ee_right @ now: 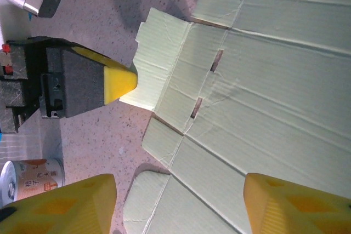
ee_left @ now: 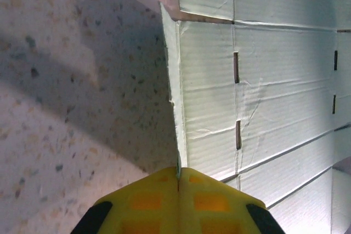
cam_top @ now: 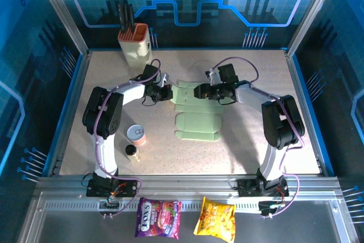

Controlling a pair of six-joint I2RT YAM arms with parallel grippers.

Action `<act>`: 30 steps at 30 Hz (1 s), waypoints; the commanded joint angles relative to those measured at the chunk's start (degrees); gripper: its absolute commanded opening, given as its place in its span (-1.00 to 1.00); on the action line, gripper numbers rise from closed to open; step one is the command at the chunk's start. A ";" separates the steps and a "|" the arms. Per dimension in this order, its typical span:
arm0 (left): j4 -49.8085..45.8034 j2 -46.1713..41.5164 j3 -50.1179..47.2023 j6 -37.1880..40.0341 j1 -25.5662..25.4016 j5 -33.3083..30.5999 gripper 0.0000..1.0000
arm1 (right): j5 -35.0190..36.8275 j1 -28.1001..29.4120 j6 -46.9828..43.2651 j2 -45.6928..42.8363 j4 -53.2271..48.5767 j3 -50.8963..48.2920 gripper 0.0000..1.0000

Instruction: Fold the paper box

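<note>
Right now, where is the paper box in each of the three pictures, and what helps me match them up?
Top external: the box lies flat at the middle of the picture.
Left wrist: the box takes up the right half, its side flap running down to the bottom centre.
Right wrist: the box spreads over the right side, its flap at centre left.
Shared landmark: the left gripper, shut on that flap.
</note>
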 commanded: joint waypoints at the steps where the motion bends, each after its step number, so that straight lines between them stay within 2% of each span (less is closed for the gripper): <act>1: -4.10 -4.10 -2.80 3.27 -0.22 -0.92 -0.98 | -0.83 1.77 1.92 1.02 -1.52 1.11 0.27; 9: -6.46 -8.84 -9.02 1.60 -0.11 -3.81 -0.91 | -1.85 5.58 4.73 1.57 -2.32 0.56 0.27; 21: -8.92 -10.87 -13.96 -2.57 -0.14 -11.77 -0.45 | 1.45 8.58 4.27 1.34 -7.96 -0.45 0.27; 26: -9.18 -11.63 -15.01 -4.25 -0.12 -13.13 -0.29 | 2.18 8.86 4.32 2.27 -8.99 -1.22 0.25; 30: -9.26 -11.71 -15.42 -4.84 -0.07 -13.12 -0.29 | 2.93 9.04 3.97 3.71 -9.51 -1.44 0.24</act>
